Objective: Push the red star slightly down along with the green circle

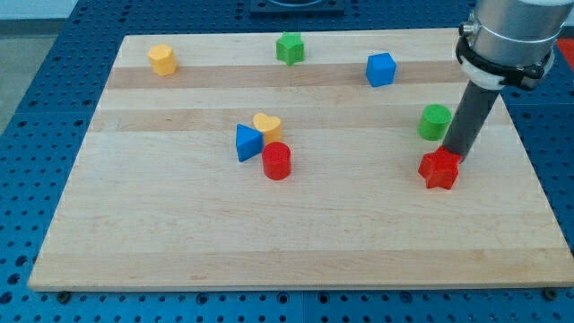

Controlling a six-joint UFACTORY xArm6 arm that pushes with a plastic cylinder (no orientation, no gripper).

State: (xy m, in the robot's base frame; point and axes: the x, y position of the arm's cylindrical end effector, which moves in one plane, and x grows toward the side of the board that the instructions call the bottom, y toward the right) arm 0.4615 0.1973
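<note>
The red star (439,169) lies on the wooden board at the view's right. The green circle (435,121) stands just above it, slightly to its left, with a small gap between them. My tip (457,156) comes down at the red star's upper right edge, touching or almost touching it, and just to the lower right of the green circle. The dark rod rises from there to the arm's grey body at the view's top right.
A blue triangle (247,143), a yellow heart (267,126) and a red cylinder (277,161) cluster near the middle. A yellow hexagon (162,60), a green block (290,48) and a blue cube (381,69) lie along the top. The board's right edge (536,170) is close.
</note>
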